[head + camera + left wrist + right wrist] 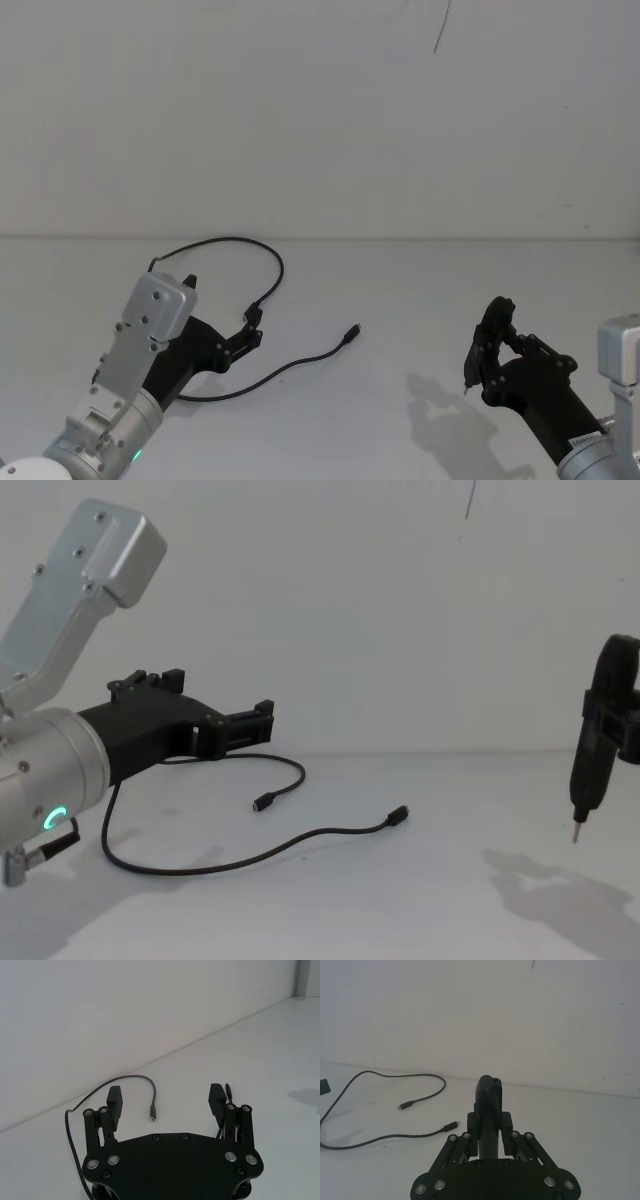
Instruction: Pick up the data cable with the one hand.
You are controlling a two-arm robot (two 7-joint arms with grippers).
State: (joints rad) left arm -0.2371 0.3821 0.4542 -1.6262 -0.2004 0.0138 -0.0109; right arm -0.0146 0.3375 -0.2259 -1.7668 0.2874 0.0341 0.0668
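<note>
Hovering my left gripper (165,1094) over the white table (430,290), I see its fingers spread wide, holding nothing; the data cable (296,362) lies looped on the table beneath and ahead of them; the right gripper (489,1122) sits well apart, clamped on a pen-shaped tool (588,765).

Stock: one cable (238,238), one pen-shaped tool (585,770), one left end effector (166,1094), one right end effector (489,1121), one surface (400,290).
</note>
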